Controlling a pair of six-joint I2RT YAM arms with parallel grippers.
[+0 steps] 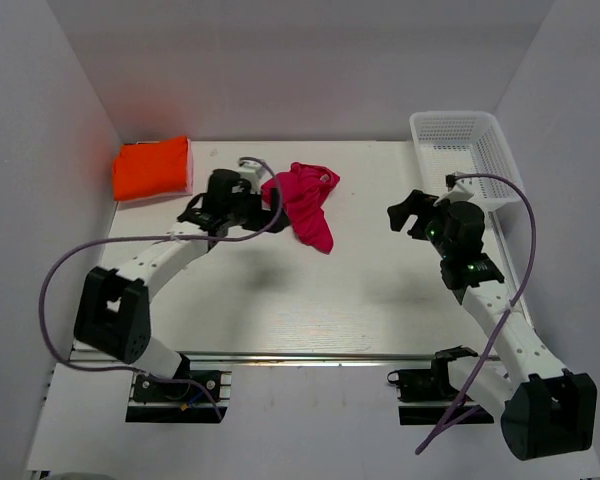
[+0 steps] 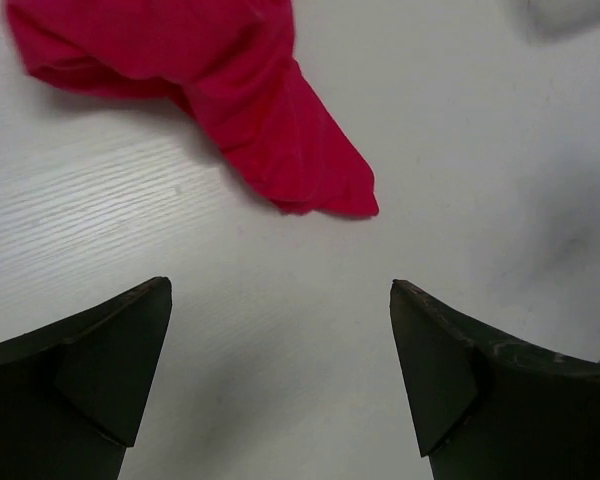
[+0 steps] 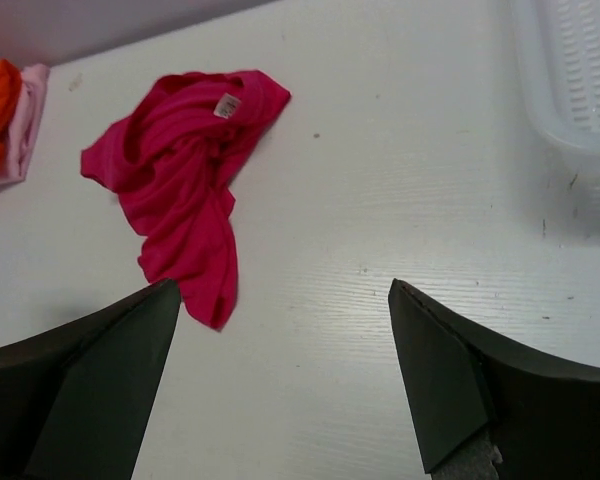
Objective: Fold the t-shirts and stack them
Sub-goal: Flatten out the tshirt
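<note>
The orange shirt sits in the far left corner of the table. It is folded into a neat block, so I think that one is done. The pink shirt is not done. It lies in a crumpled heap near the middle of the far side, with one long pointy end sticking out toward the arms. A small white tag shows at its neck.

So about half the job is left, I think. The pink shirt has to be spread flat, folded, and put with the orange one to make a stack.

The left gripper is wide open and holds nothing. It hangs over bare table just beside the pink shirt, with the pointy end right in front of it. The right gripper is wide open too, with nothing in it. It is well apart from the shirt, close to the white basket.

Some things are hard to see. The sleeves are lost in the heap. From above, the left arm hides a bit of the pink shirt's edge. In the right wrist view the orange shirt is cut off, and a pale pink strip lies against it; I cannot tell what that is
</note>
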